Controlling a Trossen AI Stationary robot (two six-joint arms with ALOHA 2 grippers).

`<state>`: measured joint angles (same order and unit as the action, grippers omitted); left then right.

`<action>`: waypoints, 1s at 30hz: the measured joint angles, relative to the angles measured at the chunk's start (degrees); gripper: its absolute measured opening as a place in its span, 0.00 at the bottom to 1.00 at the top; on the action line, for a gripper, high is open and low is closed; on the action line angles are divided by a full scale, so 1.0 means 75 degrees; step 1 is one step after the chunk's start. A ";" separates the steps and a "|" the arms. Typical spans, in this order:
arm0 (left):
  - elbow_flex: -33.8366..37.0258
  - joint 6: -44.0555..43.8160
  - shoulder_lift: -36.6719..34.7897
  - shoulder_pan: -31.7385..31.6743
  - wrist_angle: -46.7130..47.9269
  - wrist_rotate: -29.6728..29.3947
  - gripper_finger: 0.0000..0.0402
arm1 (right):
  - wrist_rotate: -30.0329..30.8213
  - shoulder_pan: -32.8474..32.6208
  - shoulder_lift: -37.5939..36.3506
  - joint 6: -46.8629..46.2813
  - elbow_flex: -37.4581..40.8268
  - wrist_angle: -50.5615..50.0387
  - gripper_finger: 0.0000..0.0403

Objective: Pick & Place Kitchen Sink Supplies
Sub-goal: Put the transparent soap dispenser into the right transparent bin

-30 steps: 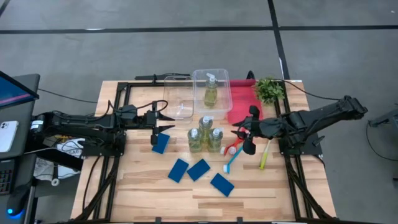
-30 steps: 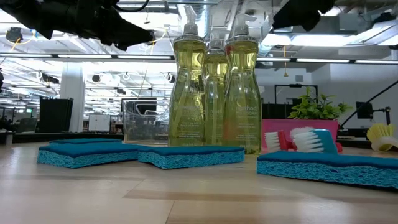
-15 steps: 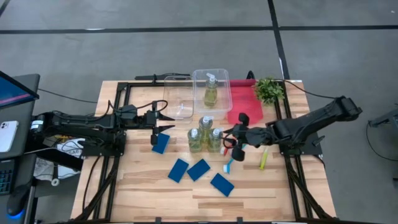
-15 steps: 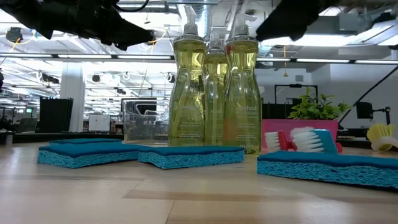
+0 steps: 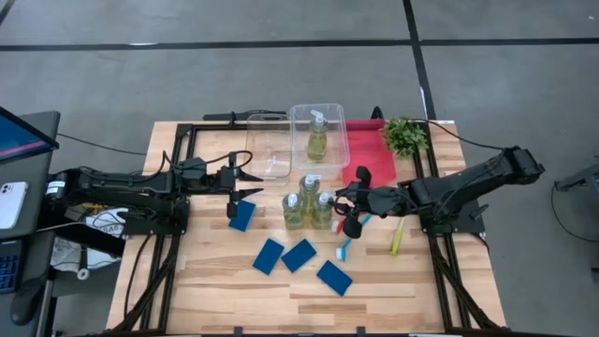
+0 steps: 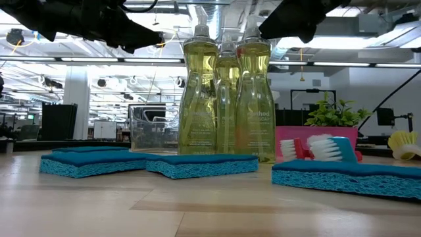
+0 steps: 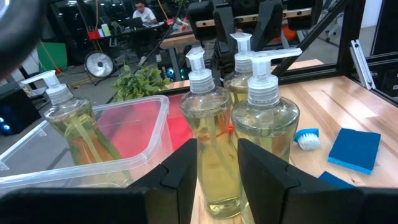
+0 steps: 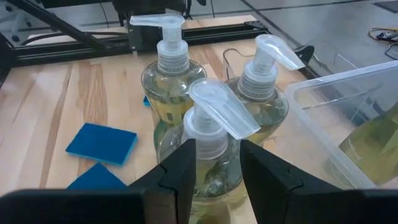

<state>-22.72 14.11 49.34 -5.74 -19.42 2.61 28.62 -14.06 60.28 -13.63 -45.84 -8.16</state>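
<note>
Right gripper (image 5: 349, 208) nearer 3 clear plastic pump bottles (image 5: 310, 204), fingers open, empty.

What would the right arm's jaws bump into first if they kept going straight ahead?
Most likely the nearest clear pump bottle of yellow-green liquid in the cluster of three. The right gripper points at it with jaws open, and its white pump head sits right between them in the right wrist view. How much gap remains is hard to tell.

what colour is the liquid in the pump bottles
Yellow-green, clearest in the low view: pump bottles.
</note>
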 joint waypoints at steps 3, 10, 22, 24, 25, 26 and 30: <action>0.0000 0.0000 0.0001 0.0001 0.0000 0.0003 0.29 | -0.0003 0.0000 0.0035 0.0000 0.0000 0.0098 0.29; 0.0000 0.0000 0.0000 0.0003 -0.0021 0.0003 0.29 | -0.0003 -0.0006 0.0136 0.0000 0.0000 0.0212 0.36; 0.0000 0.0000 0.0001 0.0000 -0.0024 0.0001 0.29 | 0.0000 0.0000 0.0136 0.0025 -0.0003 0.0639 0.60; 0.0000 0.0000 0.0000 0.0003 -0.0024 0.0002 0.29 | 0.0000 0.0000 0.0136 0.0023 -0.0003 0.0693 0.60; 0.0000 0.0000 0.0002 0.0002 -0.0024 0.0003 0.29 | 0.0000 0.0000 0.0136 0.0020 -0.0003 0.0718 0.60; 0.0000 0.0000 0.0000 0.0003 -0.0024 0.0000 0.29 | 0.0000 0.0000 0.0136 0.0017 -0.0003 0.0731 0.60; 0.0000 0.0000 0.0000 0.0002 -0.0024 0.0003 0.29 | -0.0003 0.0000 0.0297 0.0012 -0.0003 0.0924 0.59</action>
<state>-22.72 14.11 49.34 -5.72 -19.59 2.63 28.60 -14.06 62.50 -13.54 -45.87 -1.23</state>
